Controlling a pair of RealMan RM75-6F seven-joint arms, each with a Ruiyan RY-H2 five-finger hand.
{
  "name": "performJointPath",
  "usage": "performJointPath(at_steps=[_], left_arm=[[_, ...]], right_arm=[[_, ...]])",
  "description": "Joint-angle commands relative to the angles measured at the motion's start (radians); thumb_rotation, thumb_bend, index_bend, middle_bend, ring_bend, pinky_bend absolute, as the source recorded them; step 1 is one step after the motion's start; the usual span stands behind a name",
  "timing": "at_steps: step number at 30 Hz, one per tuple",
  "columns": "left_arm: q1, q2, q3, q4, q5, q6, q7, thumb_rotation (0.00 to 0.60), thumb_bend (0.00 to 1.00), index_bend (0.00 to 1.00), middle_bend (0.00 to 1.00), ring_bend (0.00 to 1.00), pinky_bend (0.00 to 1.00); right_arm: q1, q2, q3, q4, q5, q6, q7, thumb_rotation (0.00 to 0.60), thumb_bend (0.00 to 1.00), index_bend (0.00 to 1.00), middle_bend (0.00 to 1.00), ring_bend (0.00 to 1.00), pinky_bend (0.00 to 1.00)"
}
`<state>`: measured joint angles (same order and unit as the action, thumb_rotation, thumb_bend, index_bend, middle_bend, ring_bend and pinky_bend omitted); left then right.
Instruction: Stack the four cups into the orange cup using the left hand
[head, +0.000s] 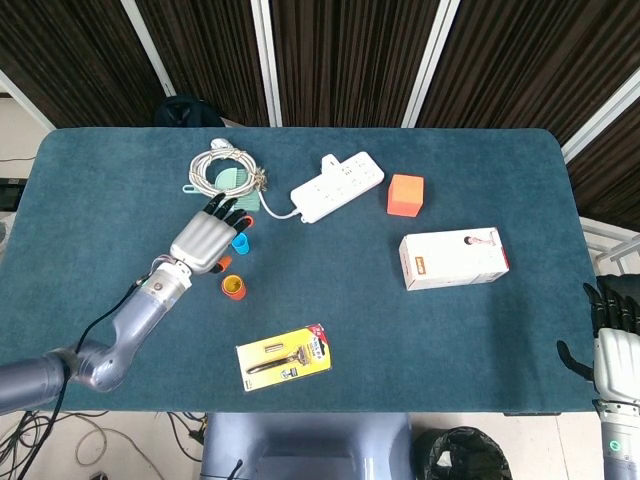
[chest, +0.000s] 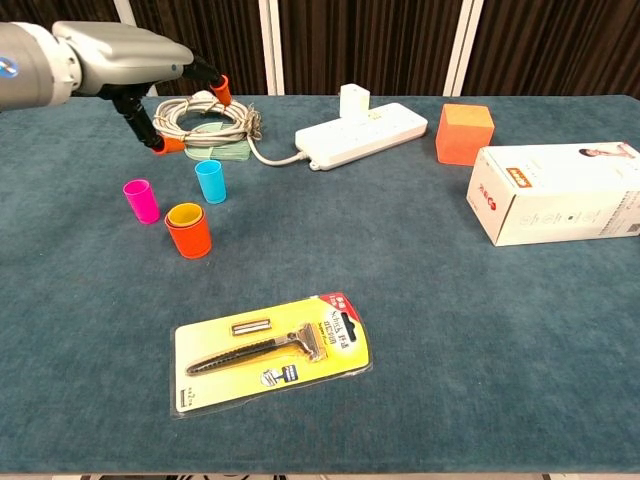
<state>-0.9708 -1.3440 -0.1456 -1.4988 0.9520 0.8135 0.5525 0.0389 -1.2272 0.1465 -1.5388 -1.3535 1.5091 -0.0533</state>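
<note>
Left of centre in the chest view, the orange cup (chest: 189, 236) already held a yellow cup (chest: 185, 214). The blue cup (chest: 210, 181) and pink cup (chest: 141, 200) stood loose. The left hand (chest: 140, 62) hovered above, fingers spread, holding nothing.

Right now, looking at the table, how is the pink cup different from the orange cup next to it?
The pink cup is slimmer and stands empty as far as the chest view shows, while the orange cup is wider and already has a yellow cup nested inside it. The pink cup sits further left and slightly further back than the orange cup. Both stand upright on the blue table, apart from each other, and neither is held by the left hand.
</note>
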Motion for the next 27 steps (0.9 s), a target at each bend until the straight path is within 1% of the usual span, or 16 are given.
performJointPath(at_steps=[1,12,17,27], left_arm=[[-0.036,-0.044,-0.016,0.059,-0.061,-0.042,0.021,0.6,0.29,0.23,0.15,0.0,0.0],[-0.082,-0.174,-0.004,0.239,-0.171,-0.1,0.041,0.6,0.3,0.26,0.15,0.0,0.0],[-0.093,-0.216,0.001,0.307,-0.191,-0.116,0.041,0.6,0.3,0.3,0.15,0.0,0.0],[-0.093,-0.259,0.011,0.396,-0.205,-0.131,0.025,0.6,0.3,0.31,0.16,0.0,0.0]], right_arm=[[0.0,-0.002,0.002,0.004,0.004,-0.001,-0.002,0.6,0.34,0.09,0.04,0.09,0.04],[0.003,-0.006,0.004,0.022,0.02,-0.015,0.0,0.6,0.34,0.09,0.04,0.09,0.04],[0.002,-0.007,0.008,0.027,0.026,-0.017,0.004,0.6,0.34,0.09,0.04,0.09,0.04],[0.003,-0.008,0.006,0.034,0.025,-0.021,0.009,0.6,0.34,0.09,0.04,0.09,0.04]])
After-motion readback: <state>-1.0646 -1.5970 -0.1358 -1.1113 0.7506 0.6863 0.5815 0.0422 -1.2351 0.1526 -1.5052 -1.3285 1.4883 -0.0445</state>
